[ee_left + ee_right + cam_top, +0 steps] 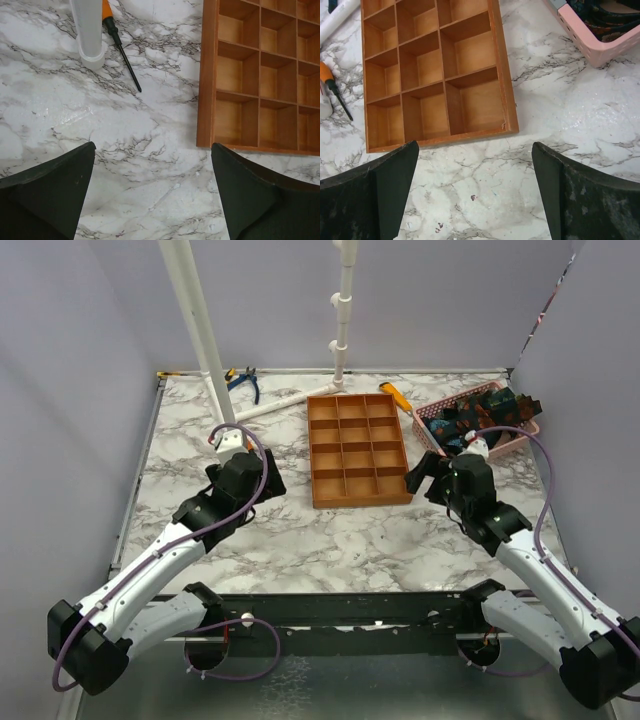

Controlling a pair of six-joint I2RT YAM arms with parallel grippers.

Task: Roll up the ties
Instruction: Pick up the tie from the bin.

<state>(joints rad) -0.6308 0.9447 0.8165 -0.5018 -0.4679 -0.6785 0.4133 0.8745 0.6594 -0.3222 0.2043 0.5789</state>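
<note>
My left gripper [152,165] and right gripper [475,162] hung released. The ties [480,410] lay tangled in the basket [600,50], too bunched to count.

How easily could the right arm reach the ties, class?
Probably yes: the ties lie heaped in the open basket close beyond the right gripper, which is open and empty; nothing stands between.

Robot lab test cell, plain grey partition walls [60,390], marble-print table [300,530], white pipe stand [195,320]
</note>
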